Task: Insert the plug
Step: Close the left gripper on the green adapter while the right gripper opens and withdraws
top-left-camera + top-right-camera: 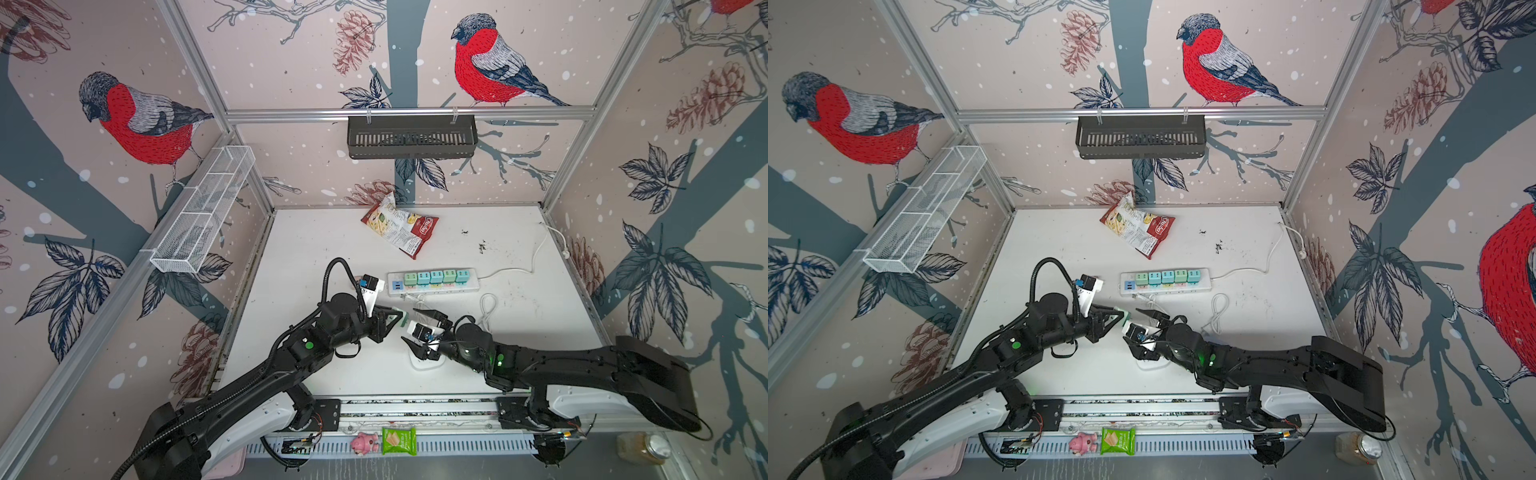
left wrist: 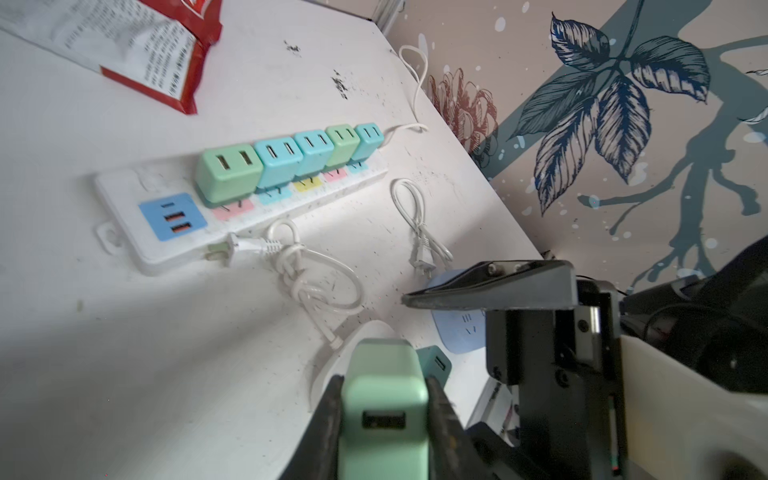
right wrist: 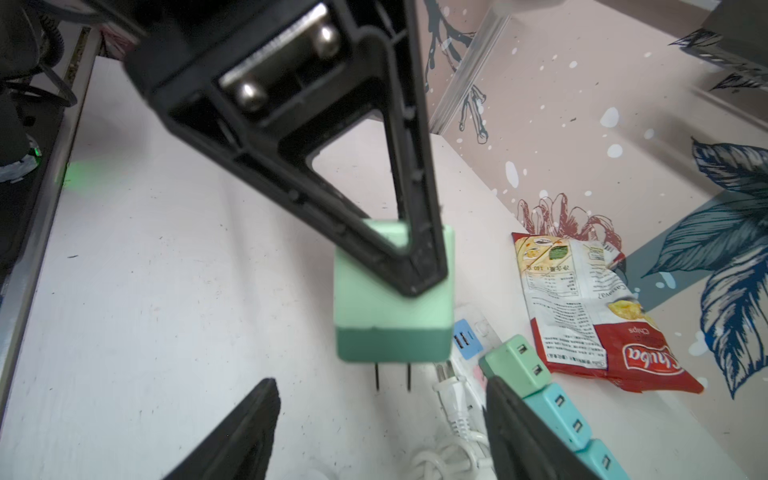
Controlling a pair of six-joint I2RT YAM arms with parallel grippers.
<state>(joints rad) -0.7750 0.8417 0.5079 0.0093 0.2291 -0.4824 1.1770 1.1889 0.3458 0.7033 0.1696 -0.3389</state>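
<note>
Left pincer (image 2: 384, 419) pinching the mint-green plug (image 3: 386, 316) by its sides, prongs bare. Right pincer (image 3: 379, 388) spread, empty, just beside it. Both over the table's (image 1: 519, 324) front-middle. Power strip (image 2: 120, 183) lies toward the centre, apart; five adapters (image 2: 278, 160) seated in a row.

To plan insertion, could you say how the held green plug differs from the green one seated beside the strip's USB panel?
Held plug hangs in the left gripper, prongs bare; seated plug sits in the power strip. Held plug shows one port, seated plug two. Both are green.
</note>
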